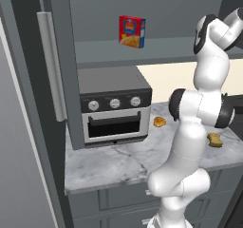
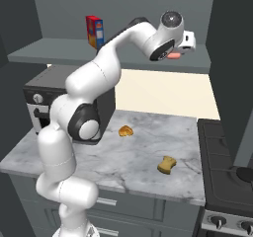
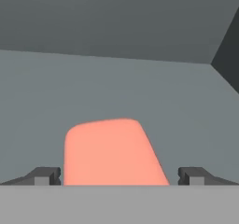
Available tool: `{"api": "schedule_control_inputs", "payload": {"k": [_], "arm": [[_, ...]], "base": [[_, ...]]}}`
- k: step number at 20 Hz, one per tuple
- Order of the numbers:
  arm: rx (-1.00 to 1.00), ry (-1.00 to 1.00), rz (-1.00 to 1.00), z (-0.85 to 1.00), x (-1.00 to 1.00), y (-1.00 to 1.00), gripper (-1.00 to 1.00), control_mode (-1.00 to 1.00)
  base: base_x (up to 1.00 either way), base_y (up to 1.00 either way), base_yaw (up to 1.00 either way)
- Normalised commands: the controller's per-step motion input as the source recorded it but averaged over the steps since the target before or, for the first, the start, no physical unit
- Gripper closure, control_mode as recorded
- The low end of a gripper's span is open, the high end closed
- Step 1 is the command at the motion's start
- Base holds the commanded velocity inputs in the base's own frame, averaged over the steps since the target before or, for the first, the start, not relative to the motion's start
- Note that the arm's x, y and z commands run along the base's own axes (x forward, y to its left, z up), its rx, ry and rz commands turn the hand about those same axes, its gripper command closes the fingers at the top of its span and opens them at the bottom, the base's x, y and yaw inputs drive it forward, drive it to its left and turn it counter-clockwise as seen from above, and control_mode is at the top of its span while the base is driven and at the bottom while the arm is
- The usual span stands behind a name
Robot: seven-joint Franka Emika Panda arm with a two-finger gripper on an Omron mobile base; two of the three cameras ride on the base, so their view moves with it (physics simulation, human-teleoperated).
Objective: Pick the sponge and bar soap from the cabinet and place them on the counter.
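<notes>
Bar soap (image 3: 112, 153) sits flat on the cabinet (image 2: 123, 4) shelf (image 3: 56, 87), salmon-pink w/ rounded corners, right in front of my hand cam. It lies between my two fingertips (image 3: 44, 175), one each side, w/ a gap btwn each tip and the bar, so no contact that I can see. My gripper (image 3: 119, 176) is spread wide, holding nothing. From the right base view the soap (image 2: 173, 56) shows as a pink sliver just under my hand at the shelf's right end.

Sponge (image 2: 167, 165) is down on the counter (image 2: 123, 157), a tan-yellow block lying near the front right part of the marble, close to the stove (image 2: 227, 177). In the left base view it (image 1: 215, 140) sits just right of my arm.

Also on the counter: a glossy orange-yellow lump (image 2: 126, 131), further back, near the toaster oven (image 1: 114, 110), apart from the sponge. Toaster oven is at the counter's left, three knobs across its front. On the shelf above it stands a red & yellow box (image 1: 132, 31), upright, well left of the soap. Cabinet door (image 1: 52, 65) w/ its long silver handle stands open at left.
</notes>
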Motion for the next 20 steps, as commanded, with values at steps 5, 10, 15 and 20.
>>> {"api": "schedule_control_inputs", "payload": {"k": [5,10,15,20], "arm": [[0.03,0.05,0.00,-0.21,0.09,0.00,1.00,-1.00],[0.02,0.01,0.00,-0.25,0.05,0.00,1.00,-1.00],[0.02,0.01,0.00,-0.14,0.00,-0.01,1.00,-1.00],[0.00,-0.01,0.00,-0.03,-0.15,0.00,1.00,-1.00]], "base": [[0.00,0.00,0.00],[0.00,0.00,0.00],[0.00,0.00,0.00],[0.00,0.00,0.00]]}}
